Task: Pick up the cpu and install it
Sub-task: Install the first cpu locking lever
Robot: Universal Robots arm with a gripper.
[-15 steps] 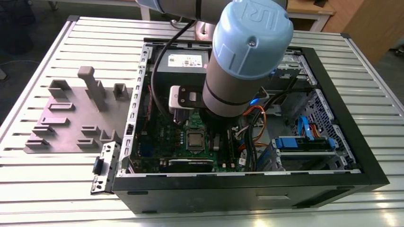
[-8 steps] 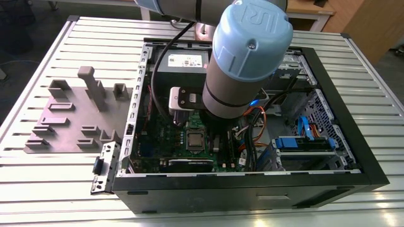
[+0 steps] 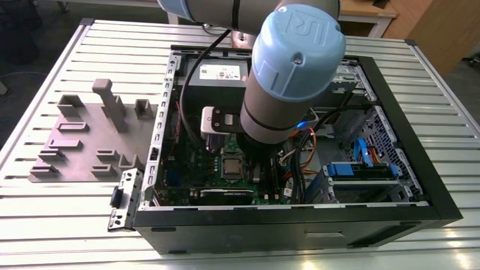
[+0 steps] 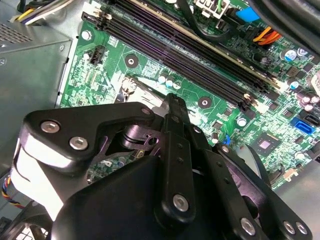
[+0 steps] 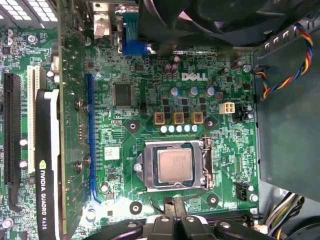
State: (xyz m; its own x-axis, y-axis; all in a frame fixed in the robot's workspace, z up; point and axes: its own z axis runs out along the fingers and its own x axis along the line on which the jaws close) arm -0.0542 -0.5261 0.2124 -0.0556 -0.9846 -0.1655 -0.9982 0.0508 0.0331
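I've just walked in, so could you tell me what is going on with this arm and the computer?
The arm reaches into the open computer case, its gripper hanging just above the motherboard. The cpu already lies in the socket frame, and in the first wrist view the gripper sits beside the socket, not on the chip.

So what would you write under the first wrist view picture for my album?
The cpu sits inside its socket frame on the green motherboard, gripper close beside it.
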